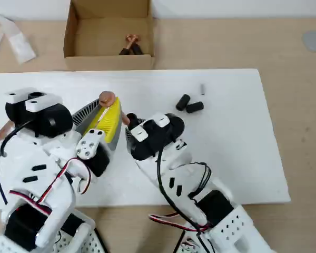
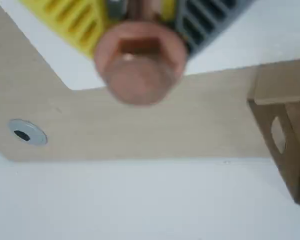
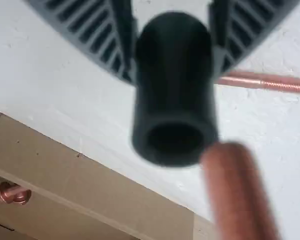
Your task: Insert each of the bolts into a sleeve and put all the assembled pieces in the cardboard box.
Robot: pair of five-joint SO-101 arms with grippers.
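Materials you're looking at: metal, plastic, cardboard.
Your bolt (image 2: pixel 140 62) is copper-toned metal with a dull satin sheen; sleeve (image 3: pixel 174 95) is black, smooth, matt, looks plastic. The box (image 1: pixel 108 62) is raw matt cardboard, board (image 1: pixel 237 153) white and faintly grainy, table (image 1: pixel 300 105) smooth wood-look.

We see two arms of white plastic shells and black motors.
On the left arm (image 1: pixel 42 158) red, white and black wires (image 1: pixel 58 179) loop past the joints; its gripper (image 1: pixel 107 105) has one yellow ribbed finger (image 2: pixel 75 20) and one grey (image 2: pixel 215 15); the right arm (image 1: pixel 171 163) carries black cables (image 1: pixel 158 174), both its fingers (image 3: pixel 75 25) dark grey and ribbed; we find the bases (image 1: pixel 231 226) white and dotted with holes.
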